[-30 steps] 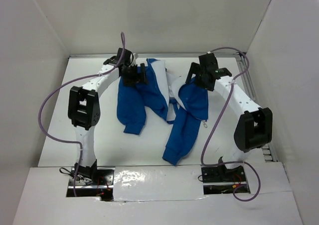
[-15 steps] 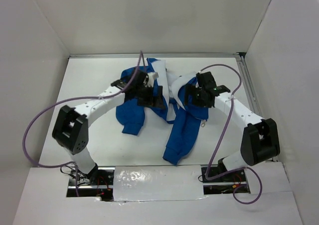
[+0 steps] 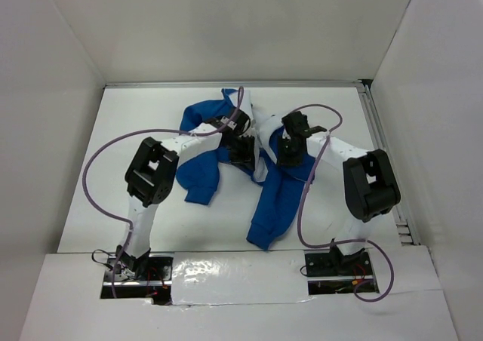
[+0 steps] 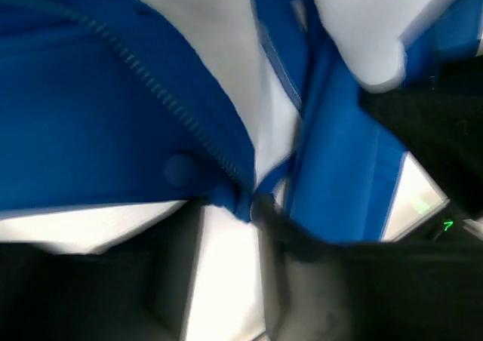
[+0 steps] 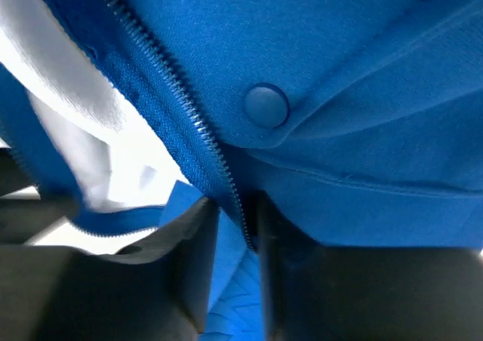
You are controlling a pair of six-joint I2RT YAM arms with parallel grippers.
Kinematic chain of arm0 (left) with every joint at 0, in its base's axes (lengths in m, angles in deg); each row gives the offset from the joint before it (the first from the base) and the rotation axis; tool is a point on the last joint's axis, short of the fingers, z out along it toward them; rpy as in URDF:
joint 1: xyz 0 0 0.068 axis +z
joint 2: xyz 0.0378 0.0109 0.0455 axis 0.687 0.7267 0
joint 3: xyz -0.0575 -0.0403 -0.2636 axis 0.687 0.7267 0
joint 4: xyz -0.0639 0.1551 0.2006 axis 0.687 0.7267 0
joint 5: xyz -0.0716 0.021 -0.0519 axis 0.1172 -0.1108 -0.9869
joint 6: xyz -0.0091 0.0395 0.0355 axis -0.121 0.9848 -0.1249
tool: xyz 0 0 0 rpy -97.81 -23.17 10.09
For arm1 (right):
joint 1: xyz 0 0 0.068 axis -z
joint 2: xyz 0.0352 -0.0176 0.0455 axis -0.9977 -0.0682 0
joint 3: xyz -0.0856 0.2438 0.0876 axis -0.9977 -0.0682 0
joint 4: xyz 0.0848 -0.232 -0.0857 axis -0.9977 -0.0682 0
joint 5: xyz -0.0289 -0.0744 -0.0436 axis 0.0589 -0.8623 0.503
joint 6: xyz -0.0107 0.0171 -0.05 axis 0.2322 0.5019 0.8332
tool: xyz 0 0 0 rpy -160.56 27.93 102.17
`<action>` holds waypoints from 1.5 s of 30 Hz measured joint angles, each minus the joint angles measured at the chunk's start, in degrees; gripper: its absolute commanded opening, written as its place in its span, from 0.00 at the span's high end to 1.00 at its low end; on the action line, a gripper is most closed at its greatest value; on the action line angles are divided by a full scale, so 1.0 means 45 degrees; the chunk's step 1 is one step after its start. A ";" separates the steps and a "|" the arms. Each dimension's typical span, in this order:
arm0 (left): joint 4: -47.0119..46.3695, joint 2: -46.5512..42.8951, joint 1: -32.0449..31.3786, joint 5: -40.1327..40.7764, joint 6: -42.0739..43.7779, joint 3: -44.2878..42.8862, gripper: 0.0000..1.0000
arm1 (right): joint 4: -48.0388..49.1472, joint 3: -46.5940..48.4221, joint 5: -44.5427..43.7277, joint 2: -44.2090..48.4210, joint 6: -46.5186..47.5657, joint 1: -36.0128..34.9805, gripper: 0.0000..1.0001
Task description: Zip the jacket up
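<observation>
Lying crumpled and unzipped on the desk (image 3: pixel 136 198), the jacket (image 3: pixel 275 198) was gripped at its zipper edge (image 5: pixel 189 122) by the right pincer (image 5: pixel 238 228); the left pincer (image 4: pixel 230 228), blurred, appeared clenched on the opposite edge.

The white table (image 3: pixel 128 130) carries the blue jacket (image 3: pixel 275 205), lying crumpled mid-table with sleeves trailing toward the near edge.

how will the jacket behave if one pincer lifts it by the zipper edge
Likely floppy: the jacket lies crumpled, sleeves sprawled, so it should drape and sag rather than hold shape. Probably light, being thin fabric with a white lining. The zipper teeth look ridged, so the right pincer may grip there without slipping much.
</observation>
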 measured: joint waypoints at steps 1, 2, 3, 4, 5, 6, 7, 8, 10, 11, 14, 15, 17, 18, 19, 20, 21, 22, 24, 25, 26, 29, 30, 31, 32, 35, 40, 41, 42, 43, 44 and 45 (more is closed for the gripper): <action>0.0219 0.0238 0.0000 0.0175 -0.0053 -0.0340 1.00 | 0.0024 0.0000 -0.0015 0.0024 -0.0083 0.0000 0.79; 0.0408 0.0461 0.0010 0.0389 -0.0155 -0.0656 1.00 | 0.0039 0.0000 -0.0034 0.0107 -0.0146 0.0000 0.82; 0.0646 0.0636 0.0010 0.0636 -0.0146 -0.0933 1.00 | 0.0029 -0.0010 -0.0044 0.0209 -0.0223 0.0000 0.85; 0.0869 0.0719 0.0010 0.0889 -0.0209 -0.1132 1.00 | 0.0029 -0.0034 0.0000 0.0389 -0.0301 0.0000 1.00; 0.1049 0.0719 0.0039 0.1200 -0.0306 -0.1185 1.00 | 0.0024 -0.0087 0.0034 0.0714 -0.0335 0.0000 1.00; 0.1205 0.0597 0.0034 0.1447 -0.0355 -0.1166 1.00 | -0.0034 -0.0238 0.0175 0.1496 -0.0578 0.0010 1.00; 0.1423 0.0466 0.0044 0.1715 -0.0384 -0.1132 1.00 | -0.0039 -0.0267 0.0185 0.1656 -0.0578 0.0010 1.00; 0.1399 0.0121 0.0083 0.2045 -0.0398 -0.0821 1.00 | -0.0058 -0.0364 0.0423 0.2259 -0.0670 0.0010 1.00; 0.1690 -0.0986 0.0253 0.2735 -0.0432 0.0092 1.00 | -0.0087 -0.0554 0.1039 0.3662 -0.0865 0.0024 1.00; 0.1967 -0.1744 0.0379 0.3230 -0.0437 0.0578 1.00 | -0.0068 -0.0636 0.1447 0.4381 -0.0962 0.0024 1.00; 0.3113 -0.4255 0.0816 0.4687 -0.0578 0.1341 1.00 | -0.0015 -0.0680 0.2725 0.5931 -0.1277 -0.0102 1.00; 0.3415 -0.4964 0.0947 0.5071 -0.0675 0.1365 1.00 | 0.0019 -0.0680 0.3075 0.6076 -0.1399 -0.0209 1.00; 0.3886 -0.6436 0.1088 0.5848 -0.0835 0.1370 0.99 | 0.0262 -0.0767 0.3779 0.5872 -0.1739 -0.0593 1.00; 0.4095 -0.7077 0.1093 0.6096 -0.0971 0.1375 0.97 | 0.0466 -0.0860 0.4036 0.5498 -0.1977 -0.0860 1.00; 0.4206 -0.7592 0.1083 0.6232 -0.0996 0.1413 0.97 | 0.0665 -0.0928 0.4235 0.5022 -0.2195 -0.1146 1.00; 0.4201 -0.8014 0.1059 0.6271 -0.0981 0.1511 0.97 | 0.0816 -0.0942 0.4386 0.4425 -0.2424 -0.1413 1.00; 0.4177 -0.8359 0.1054 0.6285 -0.0947 0.1656 0.97 | 0.1044 -0.0942 0.4454 0.3745 -0.2676 -0.1666 1.00; 0.4163 -0.8558 0.1035 0.6266 -0.0884 0.1802 0.97 | 0.1292 -0.0942 0.4512 0.3016 -0.2929 -0.1914 1.00; 0.4075 -0.8568 0.0996 0.6178 -0.0651 0.2093 0.97 | 0.1559 -0.0933 0.4357 0.1724 -0.3385 -0.2210 1.00; 0.4027 -0.8340 0.0971 0.6115 -0.0554 0.2215 0.97 | 0.1598 -0.0903 0.4192 0.1175 -0.3638 -0.2317 1.00; 0.4027 -0.8000 0.0928 0.6086 -0.0427 0.2239 0.98 | 0.1559 -0.0850 0.3818 0.0583 -0.3929 -0.2365 1.00; 0.3779 -0.6596 0.0724 0.6033 -0.0015 0.2195 0.98 | 0.1219 -0.0491 0.2676 -0.0559 -0.4546 -0.2263 1.00; 0.3696 -0.6062 0.0627 0.5999 0.0083 0.2142 0.98 | 0.1127 -0.0374 0.2346 -0.0806 -0.4692 -0.2195 1.00; 0.3648 -0.5421 0.0515 0.5926 0.0228 0.2030 0.98 | 0.1010 -0.0233 0.2050 -0.1020 -0.4872 -0.2089 1.00; 0.3570 -0.4881 0.0423 0.5804 0.0364 0.1865 0.97 | 0.0942 -0.0136 0.1855 -0.1185 -0.5003 -0.1982 1.00; 0.3075 -0.3011 0.0078 0.4983 0.0874 0.0918 0.90 | 0.0913 0.0015 0.1491 -0.1457 -0.5396 -0.1467 0.92; 0.2118 -0.0714 -0.0384 0.3400 0.1719 -0.1010 0.39 | 0.0996 0.0015 0.1409 -0.1477 -0.5629 -0.0355 0.64; 0.1977 -0.0491 -0.0461 0.3138 0.1841 -0.1229 0.28 | 0.1069 0.0015 0.1418 -0.1477 -0.5586 -0.0194 0.58; 0.1817 -0.0350 -0.0520 0.2919 0.1909 -0.1345 0.20 | 0.1132 0.0015 0.1438 -0.1472 -0.5552 -0.0087 0.46; 0.1690 -0.0306 -0.0563 0.2705 0.1962 -0.1360 0.10 | 0.1209 0.0015 0.1496 -0.1447 -0.5474 0.0024 0.44; 0.1661 -0.0301 -0.0588 0.2526 0.2025 -0.1360 0.01 | 0.1307 0.0024 0.1690 -0.1394 -0.5275 0.0107 0.43; 0.1642 -0.0345 -0.0588 0.2409 0.2050 -0.1360 0.01 | 0.1341 0.0034 0.1797 -0.1311 -0.5081 0.0121 0.40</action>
